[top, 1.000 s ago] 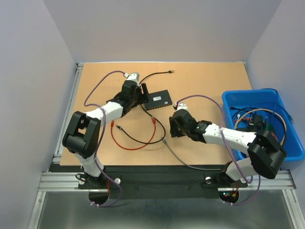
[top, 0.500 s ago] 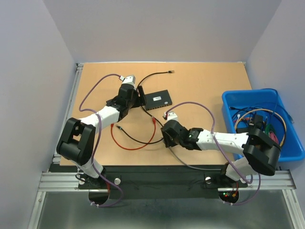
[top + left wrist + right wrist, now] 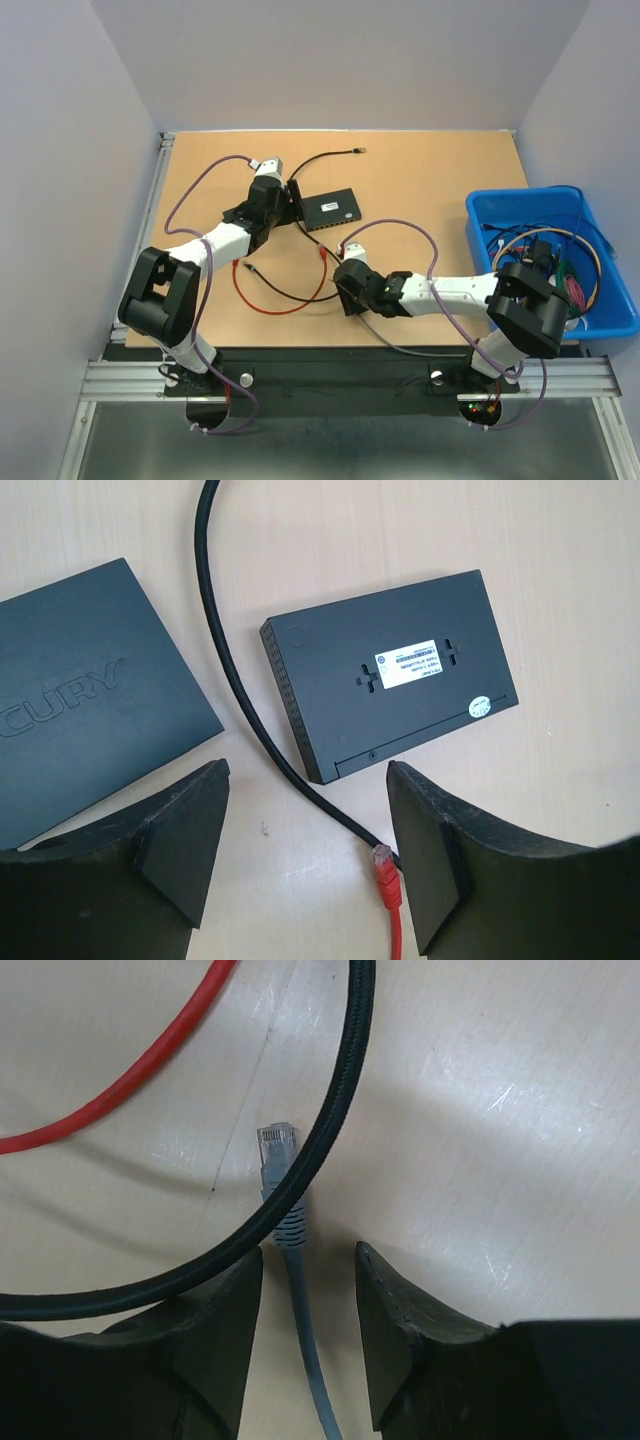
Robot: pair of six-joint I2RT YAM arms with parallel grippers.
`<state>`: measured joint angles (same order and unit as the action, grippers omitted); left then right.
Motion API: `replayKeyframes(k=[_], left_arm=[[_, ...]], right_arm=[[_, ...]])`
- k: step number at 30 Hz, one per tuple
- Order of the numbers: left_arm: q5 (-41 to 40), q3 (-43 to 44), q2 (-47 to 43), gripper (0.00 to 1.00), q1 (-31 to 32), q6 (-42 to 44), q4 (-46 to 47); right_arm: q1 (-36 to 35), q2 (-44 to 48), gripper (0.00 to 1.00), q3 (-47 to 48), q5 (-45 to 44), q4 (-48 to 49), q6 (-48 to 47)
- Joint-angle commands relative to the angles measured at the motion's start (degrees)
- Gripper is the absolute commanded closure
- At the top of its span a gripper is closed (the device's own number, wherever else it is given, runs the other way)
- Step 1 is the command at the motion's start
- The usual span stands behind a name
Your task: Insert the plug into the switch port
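The plug [image 3: 278, 1155] is not yet inserted: the right gripper [image 3: 308, 1260], spread, straddles it ungrasped, while the left gripper [image 3: 305, 772] hangs spread above the switch [image 3: 390, 685].

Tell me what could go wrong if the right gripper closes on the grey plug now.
1. The black cable lies across the boot of the grey plug, so the open right gripper may pinch or drag both together.
2. The switch lies label side up and the open left gripper does not hold it; it may slide when the plug is pushed in. Its ports are not visible in the left wrist view.
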<state>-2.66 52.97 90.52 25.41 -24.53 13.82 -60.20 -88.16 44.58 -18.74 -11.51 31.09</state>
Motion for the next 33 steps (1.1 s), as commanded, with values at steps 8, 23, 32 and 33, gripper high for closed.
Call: replayKeyframes(k=[8, 23, 32, 33], left_arm=[[-1.6, -0.9, -2.3, 0.25, 0.3, 1.0, 1.0], [-2.4, -1.7, -2.1, 0.25, 0.2, 1.5, 1.2], [-2.2, -1.8, -1.8, 0.25, 0.2, 1.4, 1.3], [-2.2, -1.7, -1.7, 0.25, 0.3, 1.4, 1.2]], right_arm=[[-2.3, -3.3, 0.53, 4.8, -4.5, 1.6, -0.9], [-5.6, -8.2, 0.59, 8.9, -13.5, -4.1, -1.6], [-5.8, -8.1, 0.60, 9.0, -16.2, -6.2, -0.9], [-5.9, -8.2, 0.60, 9.0, -16.3, -6.3, -0.9]])
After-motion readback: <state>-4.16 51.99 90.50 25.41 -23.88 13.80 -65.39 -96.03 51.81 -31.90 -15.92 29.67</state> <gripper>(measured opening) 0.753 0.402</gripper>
